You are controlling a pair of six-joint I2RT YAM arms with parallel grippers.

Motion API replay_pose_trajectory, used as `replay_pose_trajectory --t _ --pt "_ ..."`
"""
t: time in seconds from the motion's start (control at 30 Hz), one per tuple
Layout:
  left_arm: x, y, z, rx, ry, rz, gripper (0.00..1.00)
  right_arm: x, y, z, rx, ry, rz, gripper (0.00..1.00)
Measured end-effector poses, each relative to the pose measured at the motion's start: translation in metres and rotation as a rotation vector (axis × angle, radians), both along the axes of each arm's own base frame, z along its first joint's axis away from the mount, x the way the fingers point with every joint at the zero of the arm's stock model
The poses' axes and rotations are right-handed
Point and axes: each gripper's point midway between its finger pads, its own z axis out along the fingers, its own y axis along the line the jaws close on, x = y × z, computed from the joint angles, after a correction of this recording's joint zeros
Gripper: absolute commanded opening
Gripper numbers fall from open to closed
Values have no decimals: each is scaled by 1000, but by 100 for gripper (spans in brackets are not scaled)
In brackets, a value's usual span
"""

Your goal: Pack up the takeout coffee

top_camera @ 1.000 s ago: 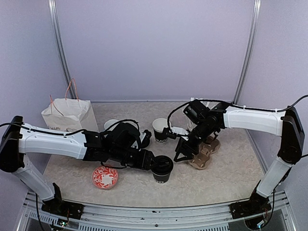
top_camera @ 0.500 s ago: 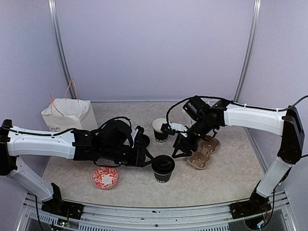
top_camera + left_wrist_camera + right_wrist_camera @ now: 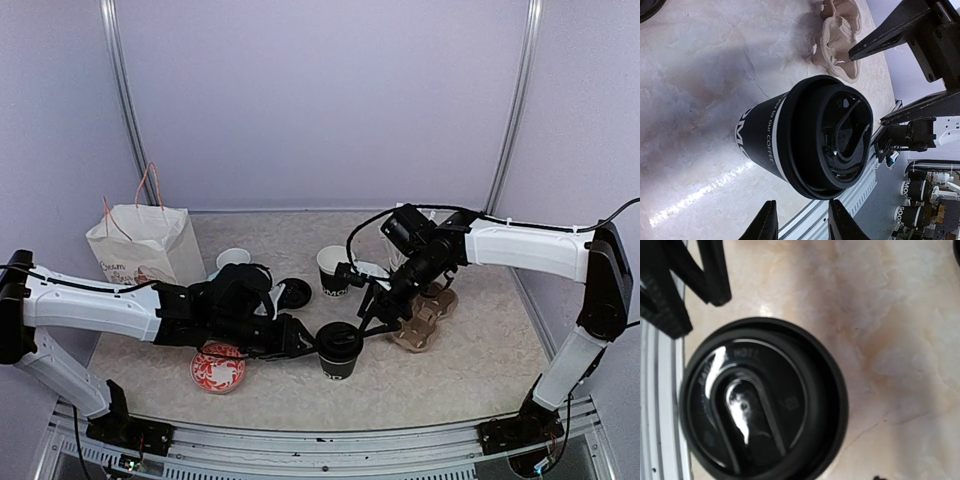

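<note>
Supporting table (image 3: pixel 470 372): a pale marbled top. The takeout coffee (image 3: pixel 338 360) stands upright on it, near the front middle, between my two arms.
Left arm (image 3: pixel 100 305): lies low across the table and points at the cup from its left.
Right arm (image 3: pixel 520 245): comes in from the right, with the wrist tipped down toward the cup.
Cardboard carrier (image 3: pixel 424 324): lies flat just to the right of the cup, under my right wrist.
Takeout coffee: a black paper cup with white lettering on its side.
Lid (image 3: pixel 760 405): round, black and seated on the cup's rim. My right wrist camera looks straight down on it.
Left gripper (image 3: pixel 801 204): my fingers are a little apart with nothing between them. The cup sits just beyond the tips, untouched.
Right gripper (image 3: pixel 366 324): my fingers are spread wide and hold nothing, tips close by the lid's right edge. I cannot tell whether they touch it.
</note>
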Motion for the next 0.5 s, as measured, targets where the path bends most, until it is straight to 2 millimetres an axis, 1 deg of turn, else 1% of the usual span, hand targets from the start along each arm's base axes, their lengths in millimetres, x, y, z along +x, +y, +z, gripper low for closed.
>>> replay_pose_trajectory --t 0.1,0.27,0.33,0.5 --pt "1 -3 2 -18 2 -3 34 -1 1 1 7 7 5 61" --pt "4 -4 -5 -10 12 -1 32 -3 2 1 15 17 11 61" --pt "5 -5 -9 -4 17 1 32 -4 2 -1 13 25 13 61" --pt "8 -9 -11 -22 24 -7 30 -6 3 -9 5 48 20 61"
